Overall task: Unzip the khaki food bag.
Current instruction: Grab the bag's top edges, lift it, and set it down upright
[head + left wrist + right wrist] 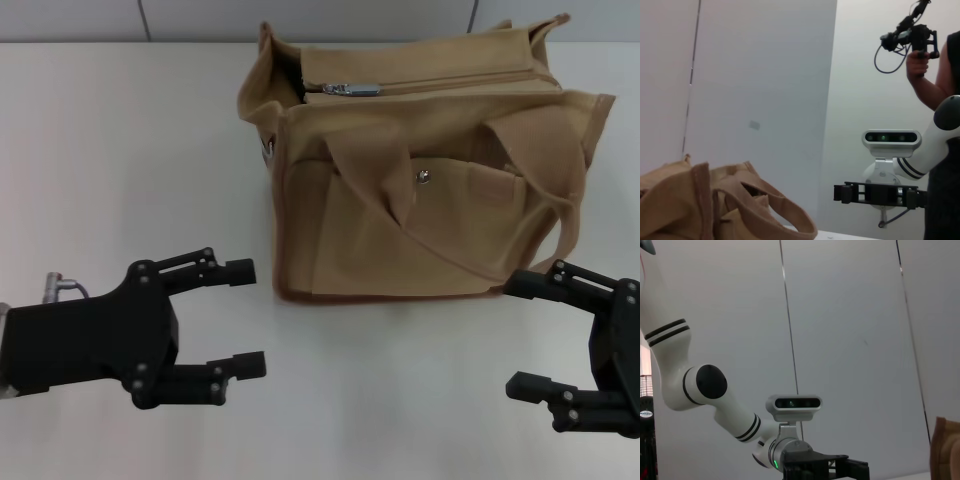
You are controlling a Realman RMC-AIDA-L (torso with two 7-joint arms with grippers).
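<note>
The khaki food bag (420, 170) stands on the white table, a little right of the middle. It is tan canvas with two strap handles and a front pocket with a metal snap (423, 177). Its top zipper looks closed, with the silver pull (350, 89) at the bag's left end. My left gripper (248, 318) is open and empty, low in front of the bag to its left. My right gripper (520, 335) is open and empty, in front of the bag's right corner. The bag also shows in the left wrist view (715, 205), with the right gripper (842, 194) beyond it.
The white table (120, 150) spreads to the left of and in front of the bag. A pale wall rises behind the table. A person (940, 75) holding a device stands at the side in the left wrist view. My left arm (715, 390) shows in the right wrist view.
</note>
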